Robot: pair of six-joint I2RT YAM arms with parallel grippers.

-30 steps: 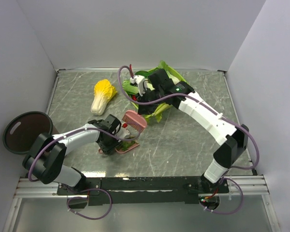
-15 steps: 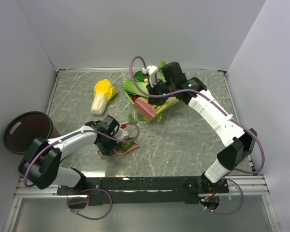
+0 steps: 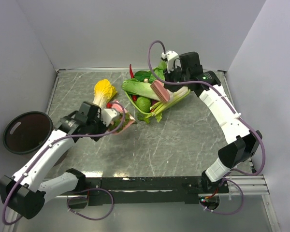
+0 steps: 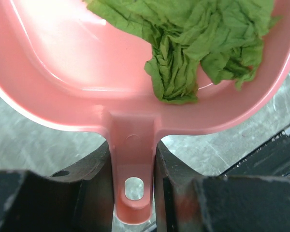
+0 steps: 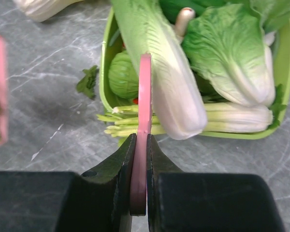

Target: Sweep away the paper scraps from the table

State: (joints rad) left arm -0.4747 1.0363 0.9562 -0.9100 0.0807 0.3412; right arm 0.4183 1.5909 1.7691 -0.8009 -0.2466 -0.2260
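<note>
My left gripper (image 3: 109,116) (image 4: 133,164) is shut on the handle of the pink dustpan (image 3: 122,117) (image 4: 63,58) and holds it above the table (image 3: 183,140), near the yellow-and-white cabbage. Crumpled green paper scraps (image 4: 193,43) lie in the pan. My right gripper (image 3: 170,82) (image 5: 141,140) is shut on the pink brush (image 3: 159,90) (image 5: 145,106) and holds it over the green basket. One small dark-green scrap (image 5: 88,81) lies on the table just left of the basket.
A green basket (image 5: 105,63) full of cabbages and greens stands at the back middle (image 3: 133,102). The yellow-and-white cabbage (image 3: 102,92) lies at the back left. A round dark brown bin (image 3: 26,131) stands off the table's left edge.
My left gripper has lifted the dustpan off the table and carried it back and left, towards the cabbage. My right gripper has carried the brush back and right, over the basket.
</note>
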